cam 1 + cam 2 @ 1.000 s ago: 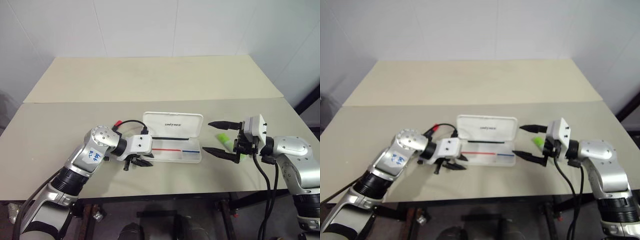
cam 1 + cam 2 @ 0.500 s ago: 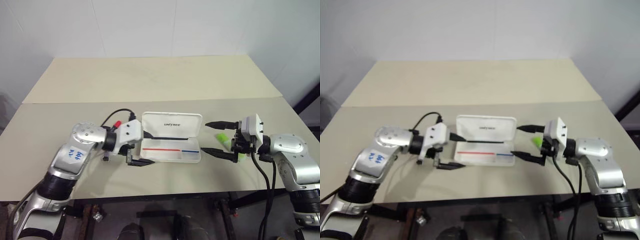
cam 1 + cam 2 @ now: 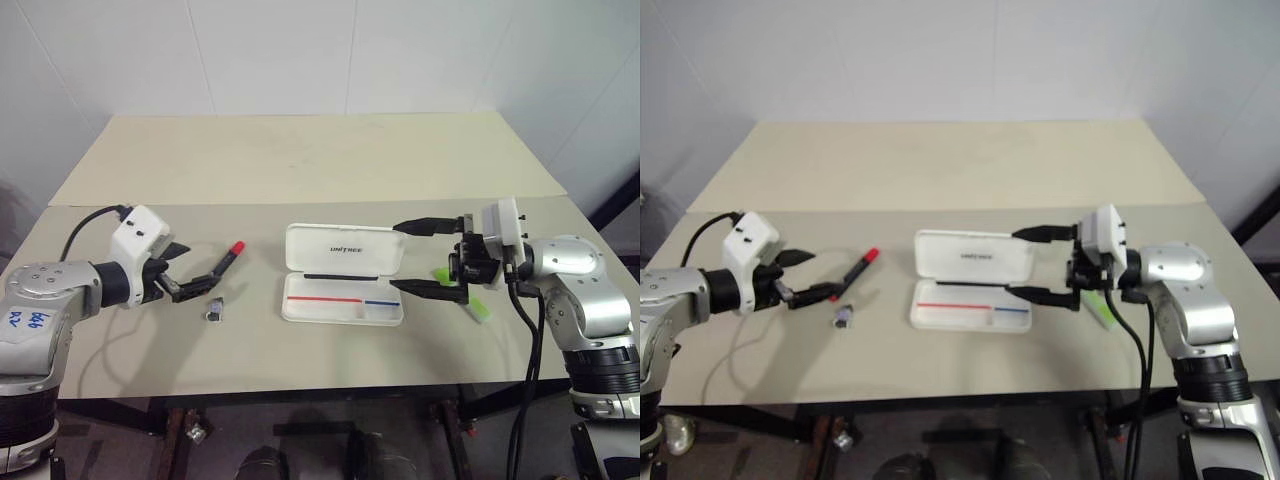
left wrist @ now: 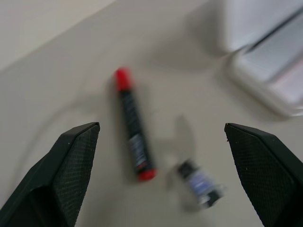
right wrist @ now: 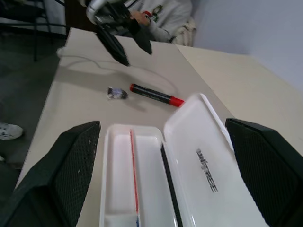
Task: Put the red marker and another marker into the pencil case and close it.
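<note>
The pencil case point(image 3: 343, 304) lies open mid-table, its lid point(image 5: 199, 142) flat behind the tray. The red marker point(image 3: 226, 261) rests on the table left of the case, red cap pointing away from me. My left gripper point(image 3: 190, 270) hovers open just left of the red marker point(image 4: 133, 127), holding nothing. The light-green marker point(image 3: 479, 309) lies right of the case, partly hidden by my right hand. My right gripper point(image 3: 394, 258) is open and points left, one finger above the lid's right end and one by the tray's right end.
A small dark grey stub point(image 3: 214, 311) sits close in front of the red marker. A second table point(image 3: 310, 150) adjoins at the back. In the right wrist view, a person in a grey top point(image 5: 163, 14) sits beyond the table's left end.
My left arm has swung left, away from the case's left end, and its fingers have opened wide, uncovering the red marker. The right gripper has edged left and up over the case's right end.
</note>
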### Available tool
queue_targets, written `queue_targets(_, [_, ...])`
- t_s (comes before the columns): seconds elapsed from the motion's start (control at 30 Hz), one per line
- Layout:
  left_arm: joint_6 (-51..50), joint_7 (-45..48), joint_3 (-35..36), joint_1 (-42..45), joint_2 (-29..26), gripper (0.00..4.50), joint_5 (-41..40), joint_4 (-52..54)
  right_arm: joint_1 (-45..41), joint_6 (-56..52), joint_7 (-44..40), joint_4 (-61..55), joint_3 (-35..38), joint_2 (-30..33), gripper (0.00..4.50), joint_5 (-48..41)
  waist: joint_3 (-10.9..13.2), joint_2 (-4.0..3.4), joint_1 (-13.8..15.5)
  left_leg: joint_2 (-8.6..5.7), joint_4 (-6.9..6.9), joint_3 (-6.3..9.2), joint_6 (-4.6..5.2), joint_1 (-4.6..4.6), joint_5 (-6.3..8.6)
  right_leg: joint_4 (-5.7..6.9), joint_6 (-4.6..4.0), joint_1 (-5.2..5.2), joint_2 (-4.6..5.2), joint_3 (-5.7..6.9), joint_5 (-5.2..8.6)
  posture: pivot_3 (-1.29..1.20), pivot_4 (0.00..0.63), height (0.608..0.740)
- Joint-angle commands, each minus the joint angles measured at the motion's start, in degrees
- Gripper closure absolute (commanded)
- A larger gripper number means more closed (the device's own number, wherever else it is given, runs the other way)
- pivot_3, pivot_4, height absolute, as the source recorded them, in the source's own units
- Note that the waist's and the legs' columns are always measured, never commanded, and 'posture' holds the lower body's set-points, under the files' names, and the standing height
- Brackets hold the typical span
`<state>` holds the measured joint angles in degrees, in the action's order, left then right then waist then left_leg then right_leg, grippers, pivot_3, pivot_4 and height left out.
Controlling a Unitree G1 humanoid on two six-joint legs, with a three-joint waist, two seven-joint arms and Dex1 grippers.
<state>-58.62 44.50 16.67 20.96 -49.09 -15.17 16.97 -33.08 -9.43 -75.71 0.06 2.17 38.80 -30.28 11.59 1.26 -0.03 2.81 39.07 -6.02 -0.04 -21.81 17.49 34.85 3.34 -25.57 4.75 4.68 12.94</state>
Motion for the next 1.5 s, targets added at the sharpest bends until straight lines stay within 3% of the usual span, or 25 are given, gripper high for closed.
queue_targets(0.03, [-0.91, -2.58, -0.73, 1.96, -1.66, 0.02, 0.43, -1.34, -1.30, -0.07, -0.58, -0.56, -0.11, -0.13, 0.00, -0.27, 0.00, 0.00, 0.00, 0.01, -0.01, 0.00, 0.00, -0.01, 0.02, -0.01, 0.00, 0.00, 0.00, 0.00, 0.00, 0.00, 0.150, 0.740])
queue_targets(0.37, [-1.27, -9.10, -10.22, 10.77, 2.73, 0.02, 1.95, -11.41, -0.63, -0.08, -0.61, -1.36, -1.05, -0.59, 0.00, -0.10, -0.01, 0.02, -0.05, 0.01, -0.06, -0.09, -0.02, 0.01, 0.04, 0.06, 0.00, -0.03, -0.01, -0.03, 0.00, 0.00, 0.150, 0.740])
queue_targets(0.8, [-19.77, -12.24, -16.99, 18.01, 0.71, 0.02, 1.38, -13.32, 2.52, 1.29, 0.36, -3.10, -0.87, -1.84, 0.00, -0.19, -0.01, 0.03, -0.08, 0.01, -0.08, -0.12, -0.04, 0.00, 0.05, 0.11, 0.02, -0.03, -0.05, -0.06, -0.01, 0.00, 0.150, 0.740])
queue_targets(1.4, [-12.06, -11.78, -21.85, 21.47, 4.09, 0.02, 2.87, -25.00, 3.82, 1.09, 2.18, -5.15, -0.62, -2.63, 0.00, -0.66, -0.01, 0.04, 0.39, -0.05, -0.06, -0.13, -0.05, 0.15, 0.02, 0.12, -0.01, 0.01, 0.02, -0.09, 0.00, 0.00, 0.150, 0.740])
queue_targets(1.5, [-11.46, -11.17, -22.12, 21.74, 3.98, 0.63, 2.66, -25.42, 4.31, 0.94, 2.47, -5.61, -0.38, -2.50, 0.00, -0.77, -0.01, 0.04, 0.33, -0.07, -0.06, -0.14, -0.05, 0.27, 0.00, 0.18, -0.02, 0.08, 0.07, -0.13, -0.01, 0.00, 0.150, 0.740])
